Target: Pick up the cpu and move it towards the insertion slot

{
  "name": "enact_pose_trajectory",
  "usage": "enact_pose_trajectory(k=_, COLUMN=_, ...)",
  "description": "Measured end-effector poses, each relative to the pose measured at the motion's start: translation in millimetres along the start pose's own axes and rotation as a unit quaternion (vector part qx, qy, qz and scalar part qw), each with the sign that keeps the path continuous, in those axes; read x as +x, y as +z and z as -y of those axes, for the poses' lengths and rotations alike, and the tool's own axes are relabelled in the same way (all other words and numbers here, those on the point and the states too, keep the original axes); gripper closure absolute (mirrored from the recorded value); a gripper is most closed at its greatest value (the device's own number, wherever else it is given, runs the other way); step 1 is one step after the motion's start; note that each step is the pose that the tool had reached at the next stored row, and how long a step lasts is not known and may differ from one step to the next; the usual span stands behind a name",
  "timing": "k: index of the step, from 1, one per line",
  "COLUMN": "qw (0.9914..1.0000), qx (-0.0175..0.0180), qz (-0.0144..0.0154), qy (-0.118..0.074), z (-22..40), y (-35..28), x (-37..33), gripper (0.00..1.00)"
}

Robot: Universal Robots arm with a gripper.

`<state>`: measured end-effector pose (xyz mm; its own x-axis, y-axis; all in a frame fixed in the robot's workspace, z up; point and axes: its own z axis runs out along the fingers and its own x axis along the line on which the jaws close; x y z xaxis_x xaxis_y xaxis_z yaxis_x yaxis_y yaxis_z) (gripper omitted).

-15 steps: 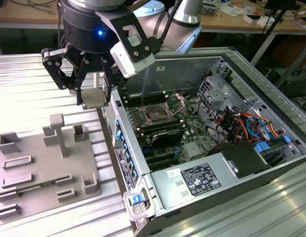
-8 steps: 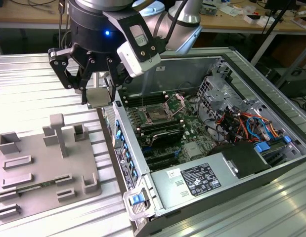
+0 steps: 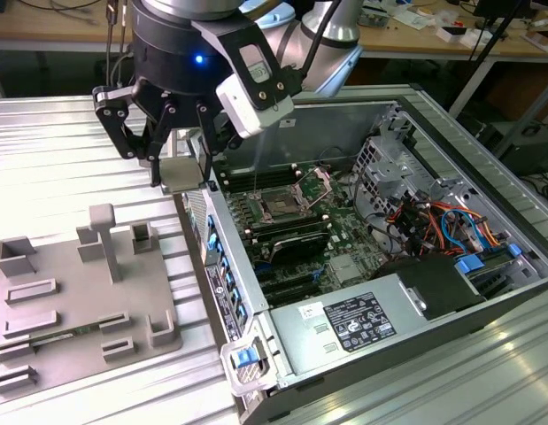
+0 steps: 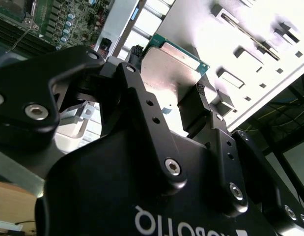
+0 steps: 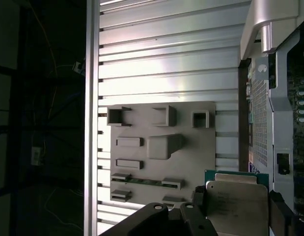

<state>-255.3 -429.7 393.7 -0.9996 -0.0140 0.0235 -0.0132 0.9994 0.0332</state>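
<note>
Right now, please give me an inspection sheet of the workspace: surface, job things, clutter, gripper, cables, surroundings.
Surface: ribbed metal table.
Job things: cpu held above the table beside the computer case, apart from the insertion slot inside the case.
Clutter: grey tray on the table.
Gripper: gripper shut on the cpu; fingers clamp its edges.
Cables: orange and blue cables inside the case.
Surroundings: workbench behind.

Small square cpu (image 5: 236,206) with dull brushed silver metal top; glossy black plastic gripper (image 4: 164,115); matt grey plastic tray (image 3: 43,350); ribbed, shiny aluminium table (image 3: 70,150).
</note>
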Motion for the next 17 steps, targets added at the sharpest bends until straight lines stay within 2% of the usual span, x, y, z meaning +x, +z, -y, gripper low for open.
enact_pose_trajectory(k=4, qw=1.00000, qx=0.0000, qz=0.0000, qy=0.000, z=0.0, y=-0.1, x=-3.2, gripper=0.45)
enact_pose_trajectory(k=17, qw=1.00000, qx=0.0000, qz=0.0000, qy=0.000, z=0.3, y=-0.2, x=-21.8, gripper=0.45)
